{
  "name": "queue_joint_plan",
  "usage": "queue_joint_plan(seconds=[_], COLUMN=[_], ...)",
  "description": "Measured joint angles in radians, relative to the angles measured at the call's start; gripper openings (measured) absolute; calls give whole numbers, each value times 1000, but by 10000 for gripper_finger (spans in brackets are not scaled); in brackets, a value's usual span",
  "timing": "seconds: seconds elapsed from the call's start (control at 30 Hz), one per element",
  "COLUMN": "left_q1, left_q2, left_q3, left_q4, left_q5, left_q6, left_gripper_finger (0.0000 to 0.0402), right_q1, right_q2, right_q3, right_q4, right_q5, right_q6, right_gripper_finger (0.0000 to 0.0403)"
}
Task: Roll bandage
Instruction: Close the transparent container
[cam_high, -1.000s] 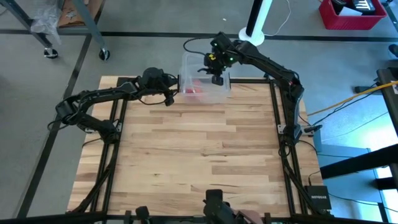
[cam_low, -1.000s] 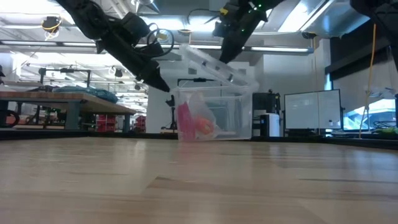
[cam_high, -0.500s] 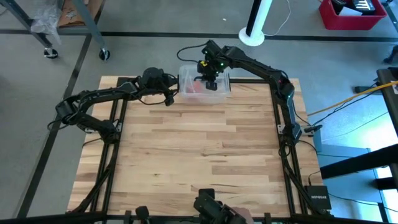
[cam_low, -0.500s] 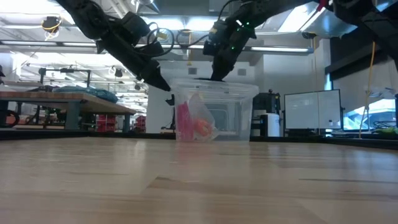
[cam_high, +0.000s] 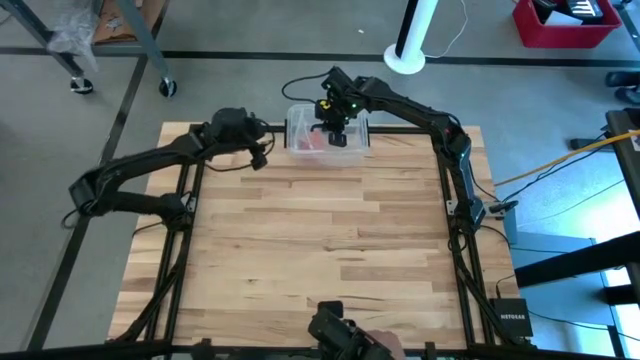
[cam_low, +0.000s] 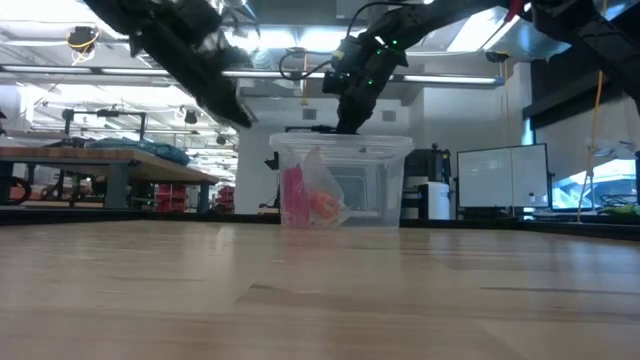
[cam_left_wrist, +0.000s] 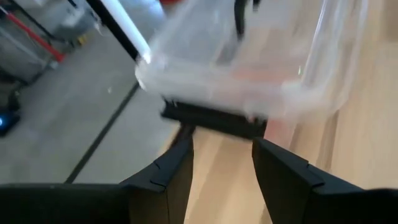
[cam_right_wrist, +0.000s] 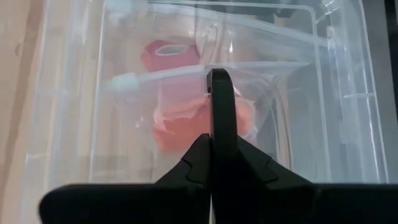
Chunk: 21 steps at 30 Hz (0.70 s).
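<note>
At the counter's far edge (cam_high: 300, 200) we find the bandage (cam_right_wrist: 166, 68) boxed under a lid (cam_right_wrist: 249, 43); right claw (cam_right_wrist: 217, 81) pressed together on it, left claw (cam_left_wrist: 221, 165) spread alongside. Rolling appears finished.

Left gripper (cam_left_wrist: 222, 163) facing clear plastic bin (cam_left_wrist: 249, 68)

Fingers (cam_left_wrist: 168, 177) apart, nothing betw. them; bin blurred, just beyond tips, on wood table (cam_left_wrist: 367, 149) at its edge; faint red smear inside; grey floor (cam_left_wrist: 68, 124) alongside.
</note>
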Motion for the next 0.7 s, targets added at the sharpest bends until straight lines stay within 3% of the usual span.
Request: queue_joint_plan(seconds=[0.17, 0.43, 0.7], left_q1=[-1, -6, -6], left_q2=[-65, -66, -60], left_q3=[1, 1, 1], left_q4=[10, 47, 58], left_q5=[5, 56, 58], left_q6=[-12, -35, -38], left_gripper_finger=[156, 156, 156], right_q1=[1, 14, 12], right_q2=[0, -28, -34], right_q3=[-19, -1, -23], right_q4=[28, 5, 36], right_q5=[22, 108, 118], right_q6=[-11, -27, -73], right_gripper_finger=[45, 46, 46])
